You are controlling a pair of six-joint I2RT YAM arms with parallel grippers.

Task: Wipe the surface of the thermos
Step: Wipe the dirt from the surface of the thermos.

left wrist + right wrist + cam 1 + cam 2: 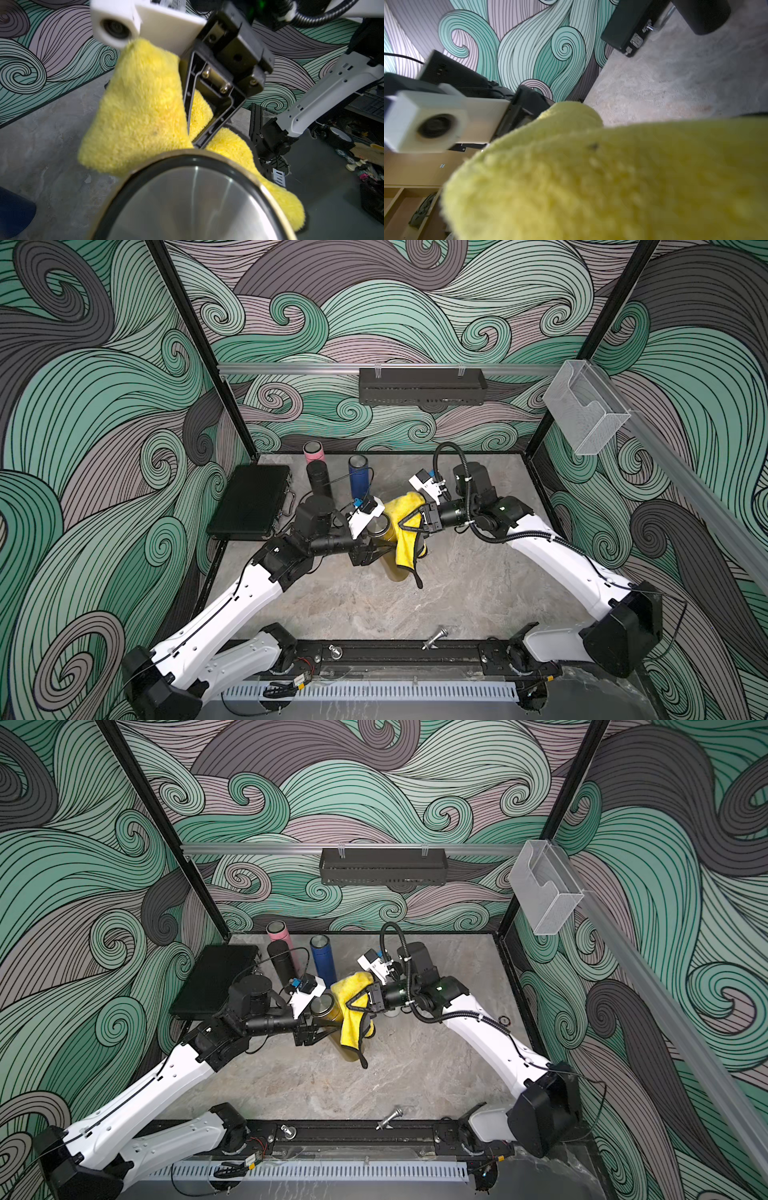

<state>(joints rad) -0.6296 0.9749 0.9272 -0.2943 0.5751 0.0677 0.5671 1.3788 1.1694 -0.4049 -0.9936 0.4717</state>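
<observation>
Over the middle of the worktop the olive-gold thermos is held in the air, its steel lid ringed in black. We judge it stiff, smooth and slippery, fairly weighty (more so if filled), best held around the body below the lid, where the left tool is clamped on it. Just beyond, the right tool is pinched shut on a soft yellow microfibre cloth draped against its side. Farther back stand a black flask, a blue flask and a pink flask.
</observation>
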